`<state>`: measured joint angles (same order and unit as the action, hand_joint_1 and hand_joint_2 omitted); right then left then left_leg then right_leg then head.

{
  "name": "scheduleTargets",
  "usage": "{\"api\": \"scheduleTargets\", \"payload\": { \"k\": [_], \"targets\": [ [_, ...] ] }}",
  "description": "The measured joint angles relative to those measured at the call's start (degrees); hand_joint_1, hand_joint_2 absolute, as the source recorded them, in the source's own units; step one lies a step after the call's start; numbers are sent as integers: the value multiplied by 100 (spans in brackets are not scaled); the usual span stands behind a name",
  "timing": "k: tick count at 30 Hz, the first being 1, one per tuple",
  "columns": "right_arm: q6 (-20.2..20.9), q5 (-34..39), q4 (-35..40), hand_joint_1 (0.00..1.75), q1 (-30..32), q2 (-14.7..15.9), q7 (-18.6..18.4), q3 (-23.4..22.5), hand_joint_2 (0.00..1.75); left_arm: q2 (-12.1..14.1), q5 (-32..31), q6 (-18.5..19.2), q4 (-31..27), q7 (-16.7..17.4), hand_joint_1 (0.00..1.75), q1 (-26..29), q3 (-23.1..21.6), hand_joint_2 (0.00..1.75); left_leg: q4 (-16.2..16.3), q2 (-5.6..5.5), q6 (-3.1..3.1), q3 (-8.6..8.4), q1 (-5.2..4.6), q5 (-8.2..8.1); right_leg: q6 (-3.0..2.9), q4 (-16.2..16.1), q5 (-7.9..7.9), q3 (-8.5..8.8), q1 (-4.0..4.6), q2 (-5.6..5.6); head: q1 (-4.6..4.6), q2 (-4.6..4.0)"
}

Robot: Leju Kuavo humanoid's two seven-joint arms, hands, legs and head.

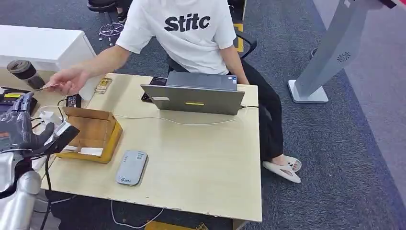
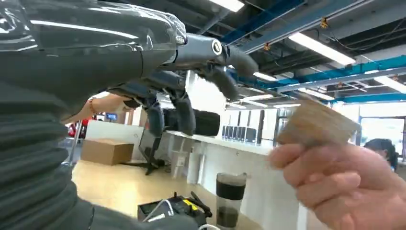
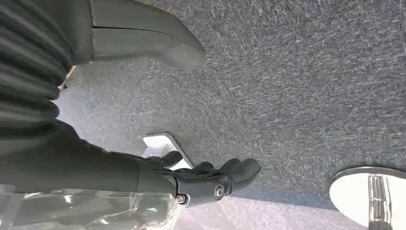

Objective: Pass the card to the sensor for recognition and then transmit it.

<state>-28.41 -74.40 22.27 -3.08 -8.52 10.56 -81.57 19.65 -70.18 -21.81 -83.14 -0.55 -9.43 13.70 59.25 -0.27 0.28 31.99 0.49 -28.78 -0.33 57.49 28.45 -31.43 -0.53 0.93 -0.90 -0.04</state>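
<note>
Just beside our left hand (image 1: 21, 127), on its inner side, we see an open cardboard box (image 1: 95, 132) on the pale wooden table (image 1: 201, 167); something white lies along the box's near edge, though we cannot tell what it is. Beyond the hand, a dark lidded cup (image 1: 24, 73) stands upright, and in the left wrist view the same cup (image 2: 230, 199) shows a dark liquid filling its lower part. A grey sensor (image 1: 131, 167) lies flat on the table past the box, well apart from the hand. The card (image 2: 316, 122) is not in our grasp: a person's hand (image 2: 354, 184) pinches it between thumb and fingers, just beyond our fingertips (image 2: 230, 81) and not touching them. It looks like a thin, flat, tan or light-brown rectangle, blurred in the wrist view; in the head view the card (image 1: 50, 86) is a small sliver at the tips of the person's hand (image 1: 69, 80), held above the far left of the table, ahead of our left hand. Our left hand is released, its fingers spread and slightly curved with nothing in them. Our right hand (image 3: 206, 179) hangs over grey carpet (image 3: 297, 86), fingers loosely apart and holding nothing. A grey laptop (image 1: 194, 93) stands open farther off, in front of the seated person.
</note>
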Motion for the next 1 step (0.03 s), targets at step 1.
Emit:
{"api": "scheduleTargets", "payload": {
  "k": [1],
  "targets": [
    [0,0,0,0,8,0,4,2,175,-24,4,-13,-17,-2,0,23,0,175,0,0,0,0,0,0,0,0,0,0,0,0,0,0]
  ]
}}
